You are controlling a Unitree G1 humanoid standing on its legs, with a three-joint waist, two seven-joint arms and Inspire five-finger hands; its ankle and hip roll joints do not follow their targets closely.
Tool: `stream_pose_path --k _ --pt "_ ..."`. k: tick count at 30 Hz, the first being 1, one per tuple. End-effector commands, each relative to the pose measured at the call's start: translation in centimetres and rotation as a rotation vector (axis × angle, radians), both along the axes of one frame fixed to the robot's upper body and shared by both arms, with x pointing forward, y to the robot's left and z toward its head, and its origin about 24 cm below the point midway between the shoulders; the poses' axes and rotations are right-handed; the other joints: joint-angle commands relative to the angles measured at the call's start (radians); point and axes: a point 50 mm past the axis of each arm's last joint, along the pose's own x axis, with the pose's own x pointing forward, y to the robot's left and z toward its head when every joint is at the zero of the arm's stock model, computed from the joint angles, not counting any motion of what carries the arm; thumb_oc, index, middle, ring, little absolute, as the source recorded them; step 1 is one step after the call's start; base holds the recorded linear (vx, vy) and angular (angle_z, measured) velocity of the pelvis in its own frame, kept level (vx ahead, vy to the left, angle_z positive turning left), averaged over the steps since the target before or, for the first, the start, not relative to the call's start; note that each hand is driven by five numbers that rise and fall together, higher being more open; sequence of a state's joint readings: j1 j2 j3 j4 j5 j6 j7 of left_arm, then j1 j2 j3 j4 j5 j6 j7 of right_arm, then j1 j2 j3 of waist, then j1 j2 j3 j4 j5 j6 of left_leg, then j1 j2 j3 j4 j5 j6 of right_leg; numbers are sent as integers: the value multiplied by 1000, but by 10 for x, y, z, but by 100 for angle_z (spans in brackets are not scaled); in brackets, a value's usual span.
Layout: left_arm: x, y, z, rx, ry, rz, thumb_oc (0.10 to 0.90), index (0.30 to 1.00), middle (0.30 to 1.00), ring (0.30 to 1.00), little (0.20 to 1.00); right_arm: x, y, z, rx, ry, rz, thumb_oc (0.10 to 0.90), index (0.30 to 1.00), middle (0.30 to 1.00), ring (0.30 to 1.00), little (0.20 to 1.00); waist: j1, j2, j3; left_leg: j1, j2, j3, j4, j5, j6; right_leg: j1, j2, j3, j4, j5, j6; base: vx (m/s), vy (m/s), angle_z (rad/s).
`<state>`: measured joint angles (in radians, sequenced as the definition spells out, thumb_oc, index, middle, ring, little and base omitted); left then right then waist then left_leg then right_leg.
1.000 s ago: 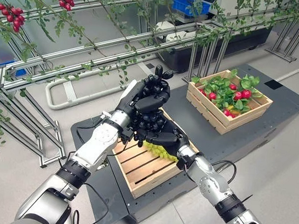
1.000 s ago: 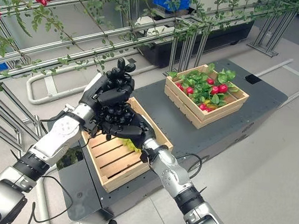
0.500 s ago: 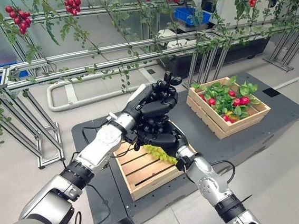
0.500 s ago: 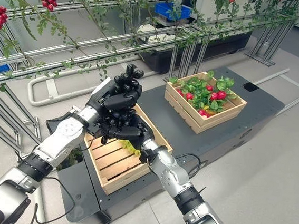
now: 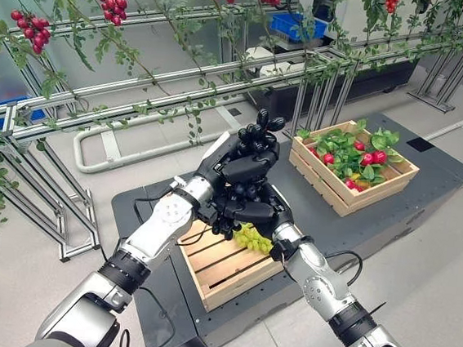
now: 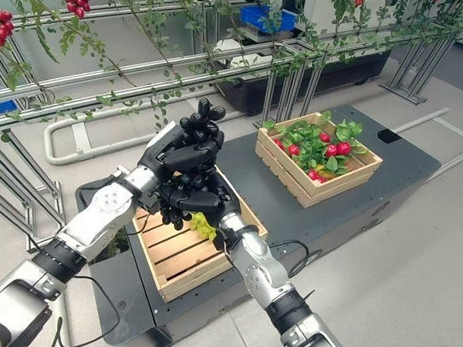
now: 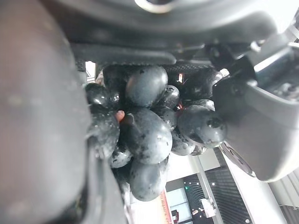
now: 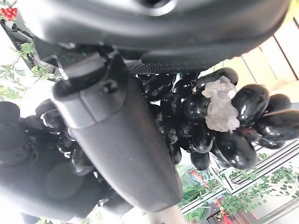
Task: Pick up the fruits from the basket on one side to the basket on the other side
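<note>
A bunch of black grapes [image 5: 260, 128] is clasped between both hands above the near wooden crate [image 5: 223, 276]. My left hand [image 5: 234, 161] covers the bunch from above, fingers curled round it; the grapes [image 7: 145, 135] bulge past them in the left wrist view. Below it, my right hand [image 5: 254, 213] cups the same bunch [image 8: 236, 119] with its fingers nearly spread. A green grape bunch [image 5: 251, 239] lies in the near crate just under the right wrist. The far crate [image 5: 329, 187] holds red fruits [image 5: 372, 157] among green leaves.
Both crates stand on a dark grey platform [image 5: 427, 188]. Behind it runs a metal rail frame [image 5: 142, 83] hung with leafy vines and red berry clusters [image 5: 113, 2]. A blue bin [image 5: 299, 24] sits further back. Grey floor surrounds the platform.
The camera tilted up early on. Both hands have lifted the black grapes slightly higher and a little towards the far crate, keeping their hold.
</note>
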<state>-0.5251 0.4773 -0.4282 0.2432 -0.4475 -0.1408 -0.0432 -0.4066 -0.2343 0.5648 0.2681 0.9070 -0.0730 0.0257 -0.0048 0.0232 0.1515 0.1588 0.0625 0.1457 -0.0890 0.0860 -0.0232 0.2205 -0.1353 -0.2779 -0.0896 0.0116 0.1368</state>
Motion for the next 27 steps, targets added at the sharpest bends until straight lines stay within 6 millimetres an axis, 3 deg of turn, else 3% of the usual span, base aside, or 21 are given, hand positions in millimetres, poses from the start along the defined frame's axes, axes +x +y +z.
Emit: stream_pose_path --k 1,6,8,15,21,27 --pt "18 -10 27 -103 -84 -8 400 300 300 300 300 15 21 83 341 -318 -45 400 300 300 300 300 26 4 -93 48 18 6 2 -146 -10 6 -35 -31 2 -41 -30 0 0 0" --pt "20 -4 26 -112 -75 64 400 300 300 300 300 17 18 79 351 -302 -61 400 300 300 300 300 23 2 -95 49 22 9 2 -146 -12 5 -34 -27 2 -40 -31 -21 -13 0" --pt "23 2 24 -128 -58 155 800 900 900 900 900 18 18 78 350 -294 -72 400 300 300 300 300 22 1 -94 50 23 9 2 -147 -13 5 -33 -26 2 -40 -32 -19 -7 -1" --pt "28 30 14 -155 -65 436 800 900 900 900 900 21 4 72 345 -278 -166 400 300 300 300 300 17 0 -98 48 28 14 2 -144 -14 -4 -29 -23 2 -39 -32 -46 -20 -4" --pt "27 45 3 -212 -26 575 800 900 900 900 900 19 -3 69 335 -293 -199 400 300 300 300 300 1 -2 -93 46 35 31 2 -140 -17 -17 -24 -8 2 -36 -33 -50 -18 -9" --pt "22 65 -17 -135 -17 765 800 900 900 900 900 18 -20 60 267 -298 -270 400 300 300 300 300 -21 -1 -95 53 43 60 2 -144 -19 -28 -17 13 2 -33 -32 -30 -8 -8"
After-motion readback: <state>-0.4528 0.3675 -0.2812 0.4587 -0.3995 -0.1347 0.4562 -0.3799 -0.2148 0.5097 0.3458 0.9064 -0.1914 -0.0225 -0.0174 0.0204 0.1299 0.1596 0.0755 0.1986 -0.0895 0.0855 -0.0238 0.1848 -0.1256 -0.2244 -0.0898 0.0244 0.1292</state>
